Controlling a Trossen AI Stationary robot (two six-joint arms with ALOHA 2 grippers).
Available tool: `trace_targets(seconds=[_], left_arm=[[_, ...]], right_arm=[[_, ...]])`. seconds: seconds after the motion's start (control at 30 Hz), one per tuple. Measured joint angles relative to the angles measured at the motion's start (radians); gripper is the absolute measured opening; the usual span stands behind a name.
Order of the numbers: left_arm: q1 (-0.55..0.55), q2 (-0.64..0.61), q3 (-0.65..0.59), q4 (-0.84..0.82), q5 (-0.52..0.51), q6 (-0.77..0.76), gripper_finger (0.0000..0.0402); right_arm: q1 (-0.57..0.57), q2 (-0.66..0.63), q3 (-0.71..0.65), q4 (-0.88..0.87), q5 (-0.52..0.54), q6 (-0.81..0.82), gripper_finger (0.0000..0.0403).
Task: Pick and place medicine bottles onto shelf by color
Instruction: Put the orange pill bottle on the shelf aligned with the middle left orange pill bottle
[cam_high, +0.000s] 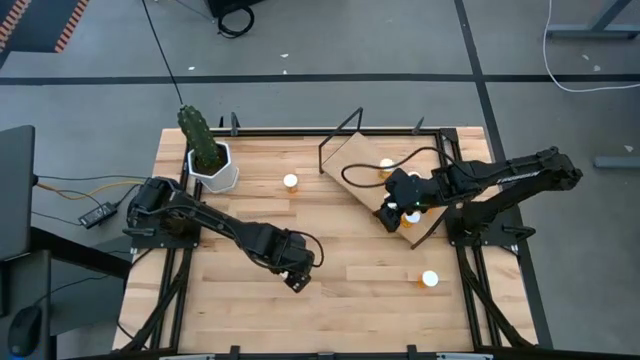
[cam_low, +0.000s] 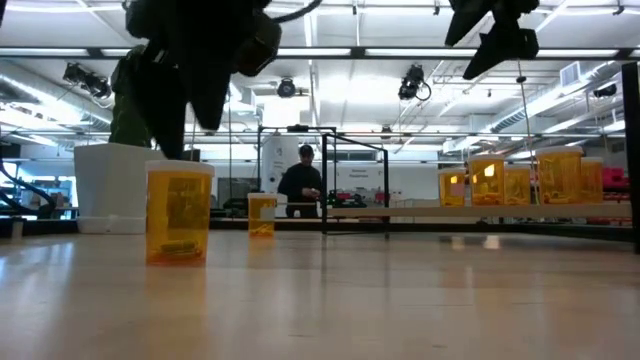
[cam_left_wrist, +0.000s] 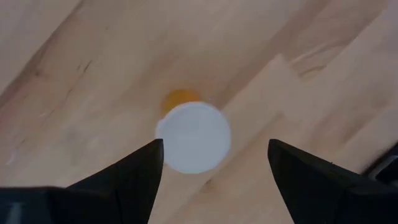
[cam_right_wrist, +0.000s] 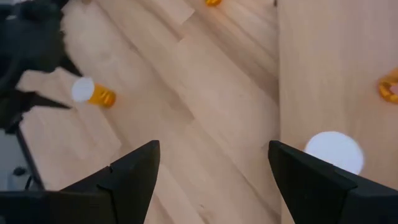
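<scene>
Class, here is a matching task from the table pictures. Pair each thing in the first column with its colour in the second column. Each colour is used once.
Things:
1. cactus
2. plant pot
3. shelf frame
4. medicine bottle body

Colours:
A. black
B. orange
C. green
D. white

Right pairs: 1-C, 2-D, 3-A, 4-B
</scene>
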Motion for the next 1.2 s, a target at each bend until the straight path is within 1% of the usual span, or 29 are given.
trace_targets(seconds=[0.17, 0.33, 0.5, 0.6, 0.7, 0.97, 1.2], left_arm=[[0.003, 0.026, 0.002, 0.002, 0.001, -0.030, 0.0293], [0.003, 0.034, 0.004, 0.003, 0.000, -0.036, 0.0293], [0.018, 0.035, 0.004, -0.006, 0.014, -0.036, 0.0293], [0.021, 0.042, 0.030, -0.033, 0.022, -0.022, 0.0293], [0.021, 0.041, 0.052, -0.035, 0.008, -0.012, 0.0293], [0.012, 0.041, 0.054, -0.093, -0.011, -0.002, 0.0293], [-0.001, 0.065, 0.054, -0.037, -0.013, 0.020, 0.0293]], right_arm=[[0.048, 0.000, 0.000, -0.003, 0.002, -0.013, 0.0308], [0.071, 0.000, 0.000, -0.020, 0.008, -0.027, 0.0308], [0.073, 0.000, 0.000, -0.026, 0.009, -0.038, 0.0308], [0.073, 0.000, 0.000, -0.026, 0.012, -0.039, 0.0308], [0.073, 0.000, 0.000, -0.026, 0.022, -0.041, 0.0308], [0.073, 0.000, 0.000, -0.026, 0.040, -0.035, 0.0307], [0.073, 0.000, 0.000, -0.025, 0.044, -0.032, 0.0307]])
